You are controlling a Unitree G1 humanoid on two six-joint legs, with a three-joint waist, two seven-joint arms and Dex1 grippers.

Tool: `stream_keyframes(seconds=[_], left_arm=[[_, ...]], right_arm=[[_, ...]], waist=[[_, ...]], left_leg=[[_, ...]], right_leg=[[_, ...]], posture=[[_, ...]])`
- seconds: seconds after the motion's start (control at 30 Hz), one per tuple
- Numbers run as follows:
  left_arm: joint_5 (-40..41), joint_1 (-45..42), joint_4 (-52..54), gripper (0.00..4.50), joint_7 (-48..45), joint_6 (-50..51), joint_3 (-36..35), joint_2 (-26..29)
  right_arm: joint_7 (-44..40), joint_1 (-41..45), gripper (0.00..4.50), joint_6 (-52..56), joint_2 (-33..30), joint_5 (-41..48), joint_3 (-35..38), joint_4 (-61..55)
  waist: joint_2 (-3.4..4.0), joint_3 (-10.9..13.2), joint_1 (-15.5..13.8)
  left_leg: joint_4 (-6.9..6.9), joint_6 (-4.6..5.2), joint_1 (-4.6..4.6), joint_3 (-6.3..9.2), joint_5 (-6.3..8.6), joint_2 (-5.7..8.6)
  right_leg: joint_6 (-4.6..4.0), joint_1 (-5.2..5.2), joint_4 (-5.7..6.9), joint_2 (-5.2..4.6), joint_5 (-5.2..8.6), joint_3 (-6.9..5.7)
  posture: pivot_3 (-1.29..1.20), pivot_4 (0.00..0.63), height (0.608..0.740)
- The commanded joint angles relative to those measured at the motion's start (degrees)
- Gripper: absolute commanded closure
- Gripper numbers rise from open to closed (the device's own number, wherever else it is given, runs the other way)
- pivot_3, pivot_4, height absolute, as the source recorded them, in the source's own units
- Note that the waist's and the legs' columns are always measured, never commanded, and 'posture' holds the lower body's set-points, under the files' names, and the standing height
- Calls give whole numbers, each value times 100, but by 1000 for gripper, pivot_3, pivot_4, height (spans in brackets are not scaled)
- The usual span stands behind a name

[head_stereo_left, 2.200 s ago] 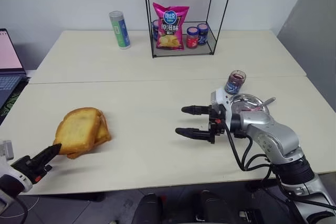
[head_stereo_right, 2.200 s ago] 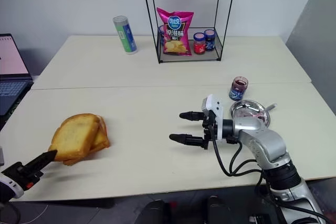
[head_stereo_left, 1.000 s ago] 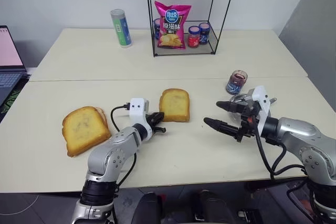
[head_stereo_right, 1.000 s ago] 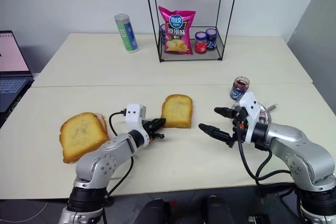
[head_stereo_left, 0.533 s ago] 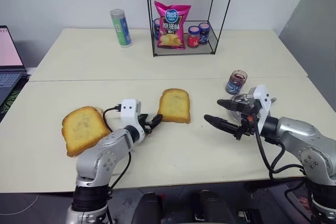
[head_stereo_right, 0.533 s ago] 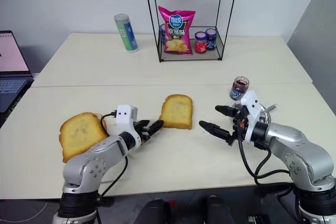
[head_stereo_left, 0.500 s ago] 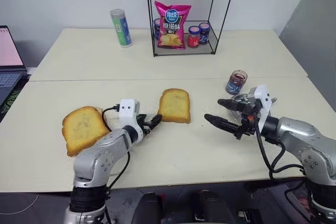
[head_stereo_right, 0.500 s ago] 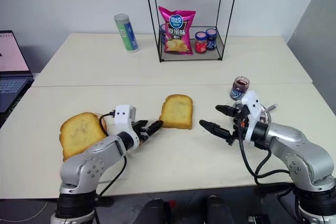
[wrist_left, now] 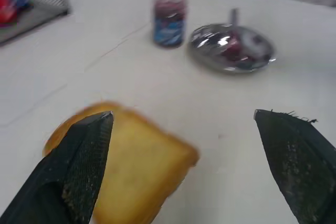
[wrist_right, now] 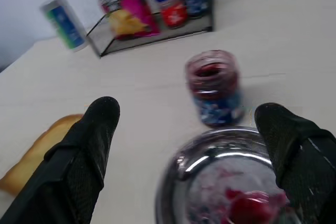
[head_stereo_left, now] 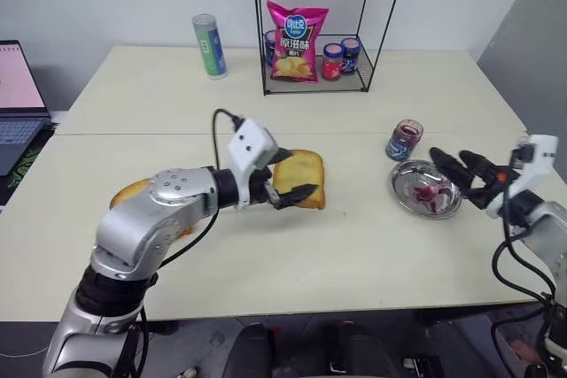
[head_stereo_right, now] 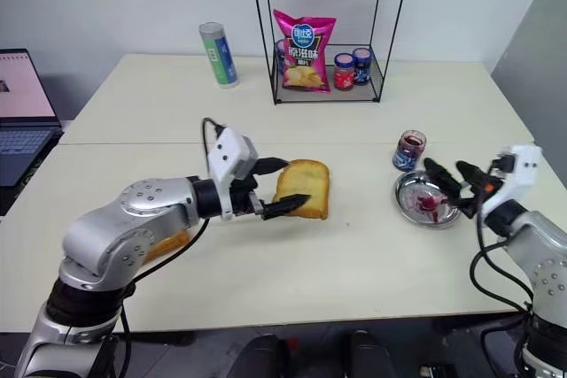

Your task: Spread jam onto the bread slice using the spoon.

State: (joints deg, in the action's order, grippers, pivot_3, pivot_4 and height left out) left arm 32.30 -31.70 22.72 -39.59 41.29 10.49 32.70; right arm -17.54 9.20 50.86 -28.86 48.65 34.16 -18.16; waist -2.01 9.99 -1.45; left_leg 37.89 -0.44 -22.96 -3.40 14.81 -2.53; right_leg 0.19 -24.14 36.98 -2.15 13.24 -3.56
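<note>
Bread slice lies flat on the counter near its middle, top face plain golden-brown with no jam on it. The larger, paler toast sits further left, mostly behind the left arm.

Left end effector hovers at the near-left edge of the bread slice, fingers spread wide and empty; in the left wrist view the slice sits between and beyond the two fingers, not gripped.

Right end effector hangs at the right end of the counter, just right of the round steel dish, fingers wide apart and holding nothing.

Jam jar, lid off, stands just beyond the dish, dark jam visible inside. The dish holds red smears and a red blob; spoon looks to lie in it, thin handle sticking out over the far rim, bowl hard to make out.

Progress, as judged: bread is placed and ready, jar is open. Spoon not yet picked up, no jam carried over, nothing spread. The main work remains: take the spoon, load it, bring it to the slice, spread.
</note>
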Motion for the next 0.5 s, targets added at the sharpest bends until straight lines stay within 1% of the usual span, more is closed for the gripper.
stream_keyframes(seconds=[0.03,0.07,0.1,0.13,0.17,0.2,0.27,0.33,0.5], left_arm=[[-565,-206,-421,20,-576,-910,485,-174],[-642,-221,-481,20,-702,-1019,560,-189],[-847,-368,-753,20,-967,-1318,776,-243],[-989,-477,-958,20,-1148,-1531,918,-288],[-1061,-575,-1144,20,-1398,-1710,1029,-321],[-1326,-698,-1446,20,-1462,-2045,1145,-382],[-1627,-828,-1833,20,-1640,-2461,1268,-449],[-1647,-902,-2033,20,-1787,-2568,1254,-578],[-1719,-841,-2005,20,-1822,-2564,1172,-812]], right_arm=[[390,-163,0,49,114,361,515,-16],[449,-181,0,64,131,457,591,13],[559,-230,0,142,196,733,841,178],[635,-264,0,199,238,927,1013,296],[637,-292,0,236,231,1017,1094,452],[601,-239,0,272,186,1057,1112,714],[513,-93,0,311,81,1097,1067,1171],[364,125,0,234,-54,977,946,1740],[45,797,0,-17,-224,673,658,2924]], waist=[[3,1,15],[8,4,40],[12,5,59],[13,5,55],[14,4,45],[14,4,33],[15,4,37],[21,2,76],[36,3,134]], left_leg=[[0,0,0,0,0,0],[1,0,1,-2,0,-1],[1,0,2,-5,0,-2],[1,0,5,-6,0,-4],[3,0,5,-2,0,-3],[4,1,5,-1,-1,-2],[9,1,6,-2,-1,0],[12,2,9,-10,-1,2],[10,3,6,-15,-2,-1]], right_leg=[[1,-1,1,4,1,0],[6,-2,4,7,3,1],[25,-3,3,11,14,8],[25,-4,6,12,14,11],[25,-1,8,13,14,3],[25,-1,9,14,14,2],[22,1,10,15,10,3],[20,0,10,16,4,12],[26,-3,6,17,-1,24]], posture=[[0,150,740],[0,150,740],[0,150,740],[0,150,740],[0,150,740],[0,150,740],[0,150,740],[0,150,740],[0,150,740]])
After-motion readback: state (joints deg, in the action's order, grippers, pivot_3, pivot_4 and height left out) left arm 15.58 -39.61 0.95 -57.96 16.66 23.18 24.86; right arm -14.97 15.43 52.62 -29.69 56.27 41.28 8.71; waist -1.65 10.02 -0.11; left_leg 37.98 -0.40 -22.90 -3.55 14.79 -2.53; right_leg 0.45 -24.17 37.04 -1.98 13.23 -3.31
